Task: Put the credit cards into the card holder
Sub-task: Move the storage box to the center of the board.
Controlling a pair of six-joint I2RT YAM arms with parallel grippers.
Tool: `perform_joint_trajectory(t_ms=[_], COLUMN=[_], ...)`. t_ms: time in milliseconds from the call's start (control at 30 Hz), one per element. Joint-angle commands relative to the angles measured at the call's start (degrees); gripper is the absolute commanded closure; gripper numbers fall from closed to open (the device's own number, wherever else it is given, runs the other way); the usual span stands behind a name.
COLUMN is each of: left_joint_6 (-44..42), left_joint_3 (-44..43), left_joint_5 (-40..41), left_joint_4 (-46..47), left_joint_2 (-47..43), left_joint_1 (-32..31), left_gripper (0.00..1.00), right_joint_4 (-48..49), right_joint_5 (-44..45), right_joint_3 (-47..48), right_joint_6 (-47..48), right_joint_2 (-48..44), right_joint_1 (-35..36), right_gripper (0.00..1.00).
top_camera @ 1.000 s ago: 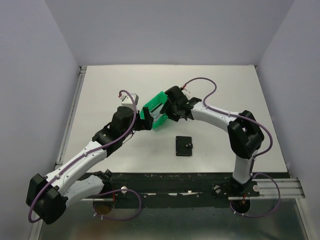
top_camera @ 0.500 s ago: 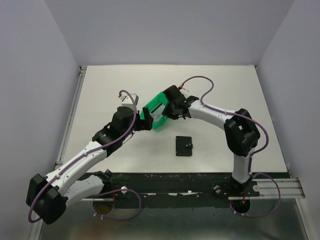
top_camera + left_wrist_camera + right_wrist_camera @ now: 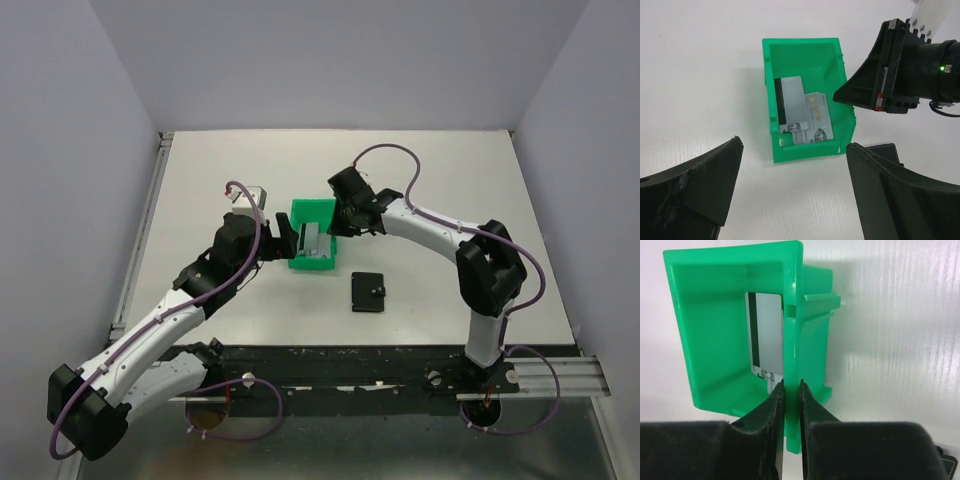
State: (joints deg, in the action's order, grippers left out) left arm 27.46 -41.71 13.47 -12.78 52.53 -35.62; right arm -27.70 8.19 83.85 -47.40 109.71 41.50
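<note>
Several credit cards point(image 3: 800, 111), silvery-grey and white, lie overlapping on the floor of a green plastic bin point(image 3: 805, 50) standing upright on the table. My right gripper point(image 3: 791, 385) is shut on the bin's right side wall point(image 3: 792, 315), one finger inside and one outside. A grey card point(image 3: 765, 335) shows just past its inner finger. My left gripper point(image 3: 795, 146) hovers open at the bin's near left side, touching nothing. The card holder point(image 3: 369, 291), black and closed with a light stud, lies flat on the table to the near right of the bin point(image 3: 313, 235).
The right arm's wrist point(image 3: 900, 75) crowds the bin's right side in the left wrist view. A corner of the card holder point(image 3: 885, 150) peeks out behind my left gripper's right finger. White walls enclose the table on three sides.
The bin was turned askew between both grippers; it now stands flat and squared on the table. My right gripper has closed onto its wall. My left arm has drawn back slightly.
</note>
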Motion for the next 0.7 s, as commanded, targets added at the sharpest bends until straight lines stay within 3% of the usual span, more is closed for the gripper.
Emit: perform_joint_trajectory(t_ms=[0, 333, 567, 667], left_joint_6=[0.6, 6.1, 10.2, 12.3], left_joint_3=[-0.1, 6.4, 11.2, 13.3], left_joint_5=[1.0, -4.5, -10.0, -11.8], left_joint_4=[-2.4, -1.1, 0.7, 1.2], left_joint_2=[-1.6, -2.2, -3.2, -4.3], left_joint_1=[0.5, 0.5, 0.5, 0.5], left_gripper=[0.01, 0.01, 0.03, 0.03], right_joint_4=[0.6, 7.4, 8.4, 8.4], right_joint_5=[-9.4, -17.4, -15.5, -14.1], right_joint_3=[-4.6, -19.5, -25.8, -28.1], right_joint_6=[5.8, 8.7, 7.1, 6.0], right_joint_2=[-6.0, -15.6, -21.2, -23.6], right_joint_1=[-0.1, 4.6, 7.7, 7.9], right_gripper=[0.89, 0.93, 0.92, 0.86])
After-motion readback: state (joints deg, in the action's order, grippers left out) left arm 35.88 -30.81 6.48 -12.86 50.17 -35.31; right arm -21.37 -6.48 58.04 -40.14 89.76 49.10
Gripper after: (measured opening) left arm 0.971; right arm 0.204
